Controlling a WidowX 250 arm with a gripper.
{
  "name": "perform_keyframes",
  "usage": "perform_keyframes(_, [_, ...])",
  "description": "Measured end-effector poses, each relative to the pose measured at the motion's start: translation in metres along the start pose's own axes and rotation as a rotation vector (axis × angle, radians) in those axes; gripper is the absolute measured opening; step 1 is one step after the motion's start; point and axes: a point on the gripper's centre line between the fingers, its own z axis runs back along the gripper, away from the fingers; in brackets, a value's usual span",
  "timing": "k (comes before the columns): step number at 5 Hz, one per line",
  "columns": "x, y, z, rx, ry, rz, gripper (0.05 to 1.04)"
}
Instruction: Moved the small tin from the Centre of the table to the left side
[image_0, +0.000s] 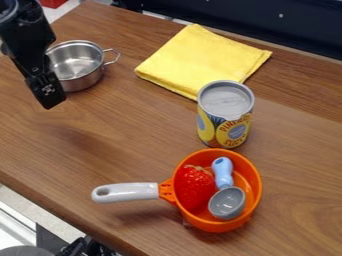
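Gripper (51, 100) near pot (83, 81); spread or closed, we can't tell. Swinging low, we might tip pot.

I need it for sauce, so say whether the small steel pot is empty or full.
Empty, as far as it shows: the small steel pot has no lid, and bare metal shows inside.

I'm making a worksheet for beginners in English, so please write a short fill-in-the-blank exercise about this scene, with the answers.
The can stands ____, not on its side.
The folded cloth is the colour ____.
In the pan, a scoop lies beside a red ____.
The bowl of that pan is the colour ____.
Missing words: upright; yellow; strawberry; orange.
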Motion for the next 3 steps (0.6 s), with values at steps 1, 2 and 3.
perform_keyframes(1, [-0.001,-0.004,-0.003,-0.017,0.008,0.002,0.999])
perform_keyframes(2, [0.007,-0.012,-0.003,-0.038,0.028,-0.039,0.999])
perform_keyframes(3, [0.032,-0.017,0.005,-0.052,0.026,-0.054,0.999])
